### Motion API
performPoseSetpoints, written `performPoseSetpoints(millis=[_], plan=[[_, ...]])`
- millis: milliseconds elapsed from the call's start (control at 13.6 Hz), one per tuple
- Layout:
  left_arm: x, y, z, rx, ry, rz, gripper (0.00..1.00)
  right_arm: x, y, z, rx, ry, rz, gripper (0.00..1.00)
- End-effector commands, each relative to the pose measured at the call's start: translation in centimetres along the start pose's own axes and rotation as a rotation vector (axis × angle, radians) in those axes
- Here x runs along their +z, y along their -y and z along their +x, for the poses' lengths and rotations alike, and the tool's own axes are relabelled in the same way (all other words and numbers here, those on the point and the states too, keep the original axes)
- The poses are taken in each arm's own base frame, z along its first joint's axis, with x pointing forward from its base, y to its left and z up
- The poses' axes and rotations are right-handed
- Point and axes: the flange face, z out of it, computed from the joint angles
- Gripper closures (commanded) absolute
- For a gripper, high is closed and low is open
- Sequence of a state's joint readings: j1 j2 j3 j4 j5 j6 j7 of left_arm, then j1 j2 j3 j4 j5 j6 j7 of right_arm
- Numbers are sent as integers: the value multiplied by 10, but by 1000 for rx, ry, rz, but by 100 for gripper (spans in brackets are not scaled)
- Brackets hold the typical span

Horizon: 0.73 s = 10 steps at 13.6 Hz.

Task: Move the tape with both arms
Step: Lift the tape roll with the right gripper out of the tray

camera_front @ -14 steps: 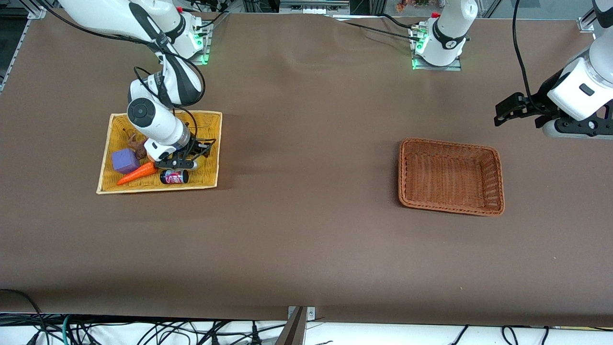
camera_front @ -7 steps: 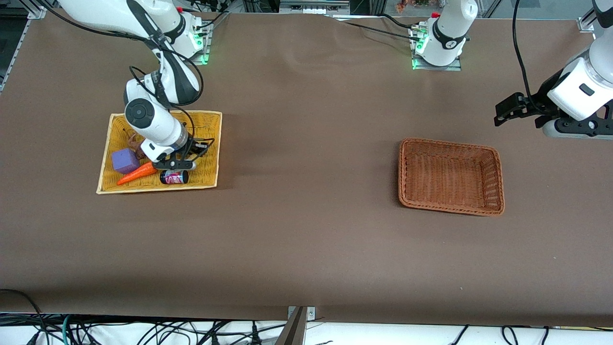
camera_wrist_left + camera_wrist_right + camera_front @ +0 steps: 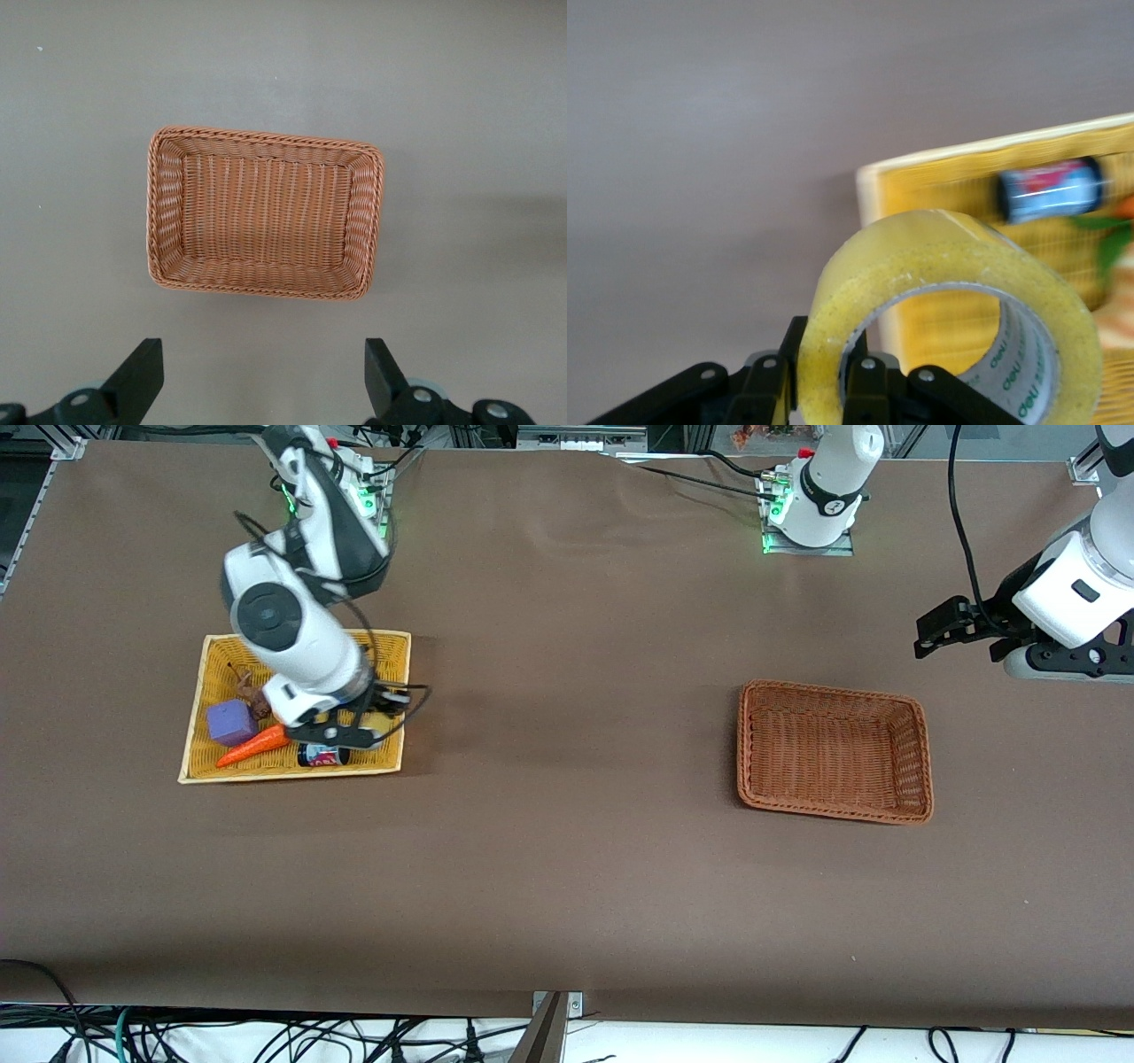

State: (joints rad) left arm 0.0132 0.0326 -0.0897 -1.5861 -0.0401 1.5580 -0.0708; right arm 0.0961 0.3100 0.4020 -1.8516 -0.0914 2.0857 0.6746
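My right gripper (image 3: 386,707) is shut on the tape (image 3: 948,292), a translucent yellowish roll with a grey core. One finger is inside the ring and one outside, pinching its wall (image 3: 824,363). It holds the roll just above the yellow tray (image 3: 197,717), at the tray's edge toward the left arm's end. In the front view only a bit of the tape (image 3: 381,723) shows under the hand. My left gripper (image 3: 930,633) is open and empty in the air at the left arm's end of the table; it also shows in the left wrist view (image 3: 263,359).
The yellow tray (image 3: 873,186) holds a dark can with a pink label (image 3: 323,757), an orange carrot (image 3: 252,746), a purple cube (image 3: 232,722) and a brown object. A brown wicker basket (image 3: 833,691) lies toward the left arm's end, below the left wrist camera (image 3: 266,137).
My right arm has risen and swung toward the tray's edge at the left arm's end, lifting the tape off the tray. The left arm has not moved.
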Motion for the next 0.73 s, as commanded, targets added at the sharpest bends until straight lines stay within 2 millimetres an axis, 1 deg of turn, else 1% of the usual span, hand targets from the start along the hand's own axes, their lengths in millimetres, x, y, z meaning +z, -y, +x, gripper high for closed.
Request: performPoseSetpoints(millis=[0, 147, 220, 366, 440, 513, 659], plan=[[-6, 0, 2, -7, 5, 6, 0, 6, 85, -6, 90, 20, 34, 100], [-6, 0, 2, -7, 3, 6, 0, 17, 141, -20, 162, 31, 65, 100], [-6, 0, 2, -7, 5, 6, 0, 23, 166, -27, 190, 26, 70, 100], [-6, 0, 2, -7, 5, 6, 0, 35, 206, -36, 237, 12, 89, 100], [-6, 0, 2, -7, 5, 6, 0, 45, 223, -44, 251, 21, 99, 100], [-6, 0, 2, -7, 3, 6, 0, 58, 236, -51, 253, 30, 99, 100], [-6, 0, 2, -7, 5, 6, 0, 82, 247, -58, 242, 27, 105, 100]])
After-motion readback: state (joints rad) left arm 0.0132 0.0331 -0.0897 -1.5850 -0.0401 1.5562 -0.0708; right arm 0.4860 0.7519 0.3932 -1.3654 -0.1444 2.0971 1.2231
